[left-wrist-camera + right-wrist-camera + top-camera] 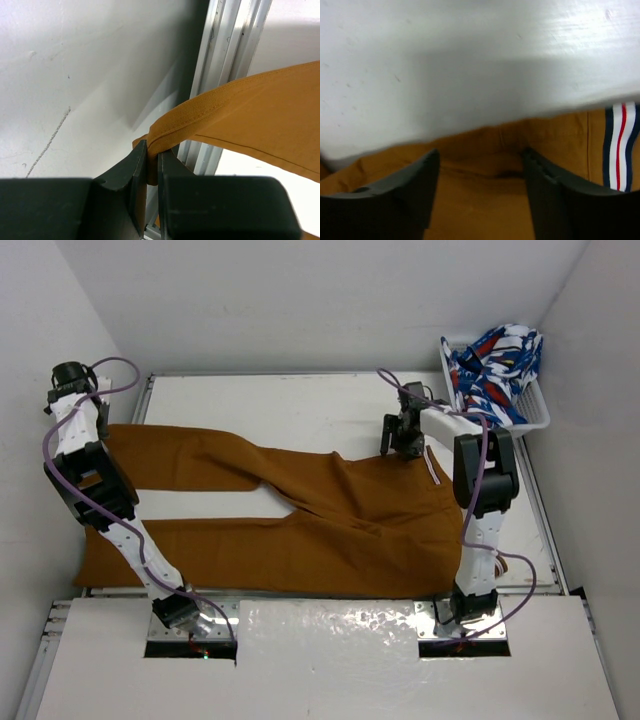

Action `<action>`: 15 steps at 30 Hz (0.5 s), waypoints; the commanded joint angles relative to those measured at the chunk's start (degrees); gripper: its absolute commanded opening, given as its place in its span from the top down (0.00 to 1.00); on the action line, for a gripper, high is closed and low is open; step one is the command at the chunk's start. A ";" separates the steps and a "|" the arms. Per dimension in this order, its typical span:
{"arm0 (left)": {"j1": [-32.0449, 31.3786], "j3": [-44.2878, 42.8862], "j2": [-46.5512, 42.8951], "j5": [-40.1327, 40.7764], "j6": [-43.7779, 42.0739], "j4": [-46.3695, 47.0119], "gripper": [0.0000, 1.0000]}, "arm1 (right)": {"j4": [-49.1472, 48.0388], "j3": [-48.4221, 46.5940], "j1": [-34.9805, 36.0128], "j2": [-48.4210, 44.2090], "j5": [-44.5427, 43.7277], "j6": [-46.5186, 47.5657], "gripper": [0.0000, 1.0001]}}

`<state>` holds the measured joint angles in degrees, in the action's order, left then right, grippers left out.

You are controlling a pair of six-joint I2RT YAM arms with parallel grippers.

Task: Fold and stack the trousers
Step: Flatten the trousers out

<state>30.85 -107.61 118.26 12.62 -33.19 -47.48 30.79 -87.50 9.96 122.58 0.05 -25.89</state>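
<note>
The mustard-brown trousers (pixel 330 515) lie flat on the table, waistband to the right and both legs running left. My left gripper (pixel 97 426) is at the far left and is shut on the hem of the far leg. In the left wrist view (pixel 152 159) the hem (pixel 200 112) is pinched between the fingers and lifted off the table. My right gripper (pixel 399 439) is open at the far corner of the waistband. In the right wrist view (pixel 480 156) its fingers stand either side of the brown cloth (pixel 480 200), with the striped inner edge (pixel 620 145) at the right.
A white basket (pixel 535 418) with blue-white-red patterned clothes (pixel 495 365) stands at the far right corner. White walls close in the table at left, back and right. A metal rail (pixel 225 55) runs along the table's left edge.
</note>
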 commanded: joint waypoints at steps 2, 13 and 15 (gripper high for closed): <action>0.44 -2.34 -2.33 0.21 -0.91 1.96 1.00 | 4.37 -1.16 -2.66 -2.70 -2.06 -2.14 0.31; 0.53 0.82 -3.73 0.39 -1.26 3.45 1.00 | 16.33 -16.22 -3.97 4.15 -19.83 -11.01 0.11; 0.53 0.91 -3.65 0.47 -1.18 3.45 1.00 | 16.58 -15.86 -4.33 5.55 -19.57 -12.16 0.09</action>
<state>30.85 -107.04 118.17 12.64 -34.20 -46.48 44.12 -103.79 6.11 127.48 -15.35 -33.91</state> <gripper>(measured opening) 0.071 0.904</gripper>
